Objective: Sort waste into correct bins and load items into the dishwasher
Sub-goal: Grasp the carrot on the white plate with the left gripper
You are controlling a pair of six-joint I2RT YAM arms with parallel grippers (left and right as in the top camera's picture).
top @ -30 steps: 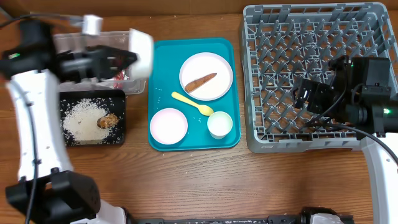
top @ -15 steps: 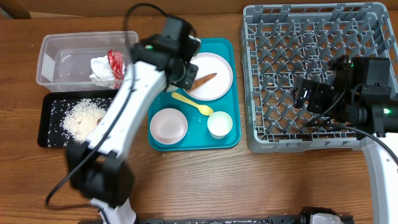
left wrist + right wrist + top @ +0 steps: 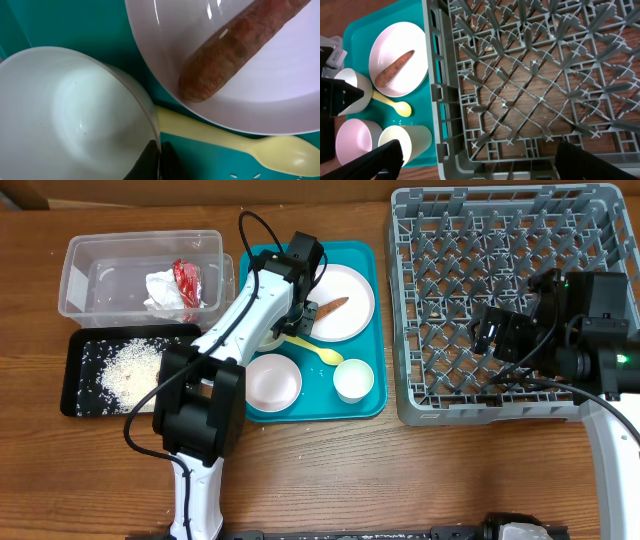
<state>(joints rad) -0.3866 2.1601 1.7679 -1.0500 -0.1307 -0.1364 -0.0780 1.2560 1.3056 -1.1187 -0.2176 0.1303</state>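
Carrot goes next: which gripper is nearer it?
Left. The left gripper, shut on a white bowl, sits beside the carrot; right gripper hangs open over the rack, well away.

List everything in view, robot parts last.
tub: one, clear, top-left
napkin: one, white, in tub
wrapper: one, red, in tub
black tray: one, below tub
rice: pile, white, black tray
teal tray: one, centre
plate: one, white, teal tray
stick: one, orange-brown, on plate
spoon: one, yellow, teal tray
white bowl: one, teal tray
pink bowl: one, teal tray
cup: one, white, teal tray
rack: one, grey, right
left gripper: shut on white bowl
right gripper: open, over rack
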